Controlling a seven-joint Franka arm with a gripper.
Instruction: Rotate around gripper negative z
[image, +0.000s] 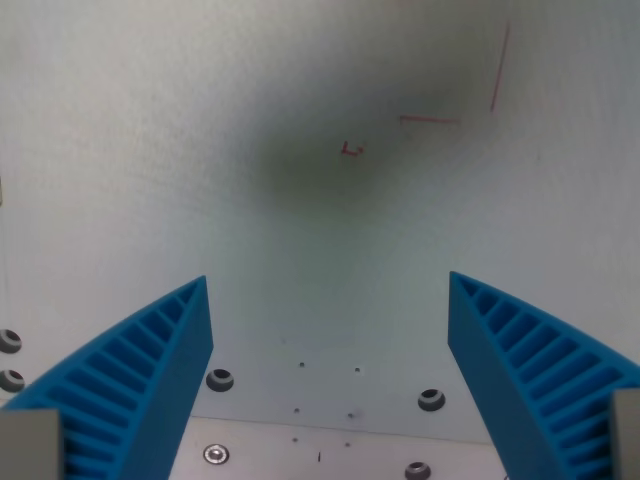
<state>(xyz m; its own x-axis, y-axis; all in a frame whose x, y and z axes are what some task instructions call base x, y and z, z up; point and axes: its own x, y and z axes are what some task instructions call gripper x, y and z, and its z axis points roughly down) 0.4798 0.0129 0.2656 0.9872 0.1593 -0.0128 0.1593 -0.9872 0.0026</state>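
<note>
Hovering above the pale surface (150, 150), the end effector (330, 300) has its blue ribbed fingers (140, 370) spread wide apart with nothing between them. That suits a pure twist about its own axis: there is nothing to carry. Red marks (430, 120) lie ahead, bolt holes (431, 400) below.

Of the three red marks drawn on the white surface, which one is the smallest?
The small hooked mark near the middle, lying in the dark shadow. The other two are plain lines further toward the wrist view's right: one horizontal, one nearly vertical.
</note>
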